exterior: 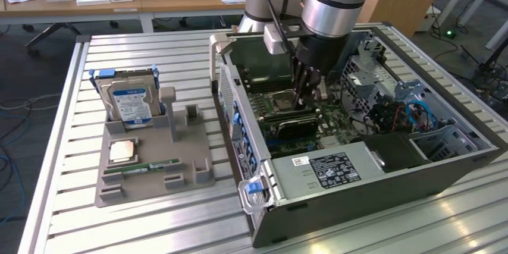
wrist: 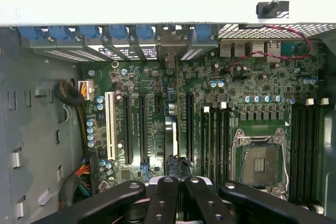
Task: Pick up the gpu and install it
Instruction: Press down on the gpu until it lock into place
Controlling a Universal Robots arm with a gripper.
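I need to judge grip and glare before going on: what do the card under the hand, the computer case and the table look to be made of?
The card: dark matt face, probably plastic or metal; hard to tell which. The computer case: grey painted sheet metal, going by its thin folded edges and punched holes. The table: bare ribbed metal, likely aluminium, with a dull sheen. The hand is shut above the card.

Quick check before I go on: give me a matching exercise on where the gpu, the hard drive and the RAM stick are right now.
Things:
1. gpu
2. hard drive
3. RAM stick

Places:
A. lying flat on the grey holder
B. standing upright in the grey holder
C. inside the open computer case, over the motherboard, at the tips of the gripper

Pairs: 1-C, 2-B, 3-A
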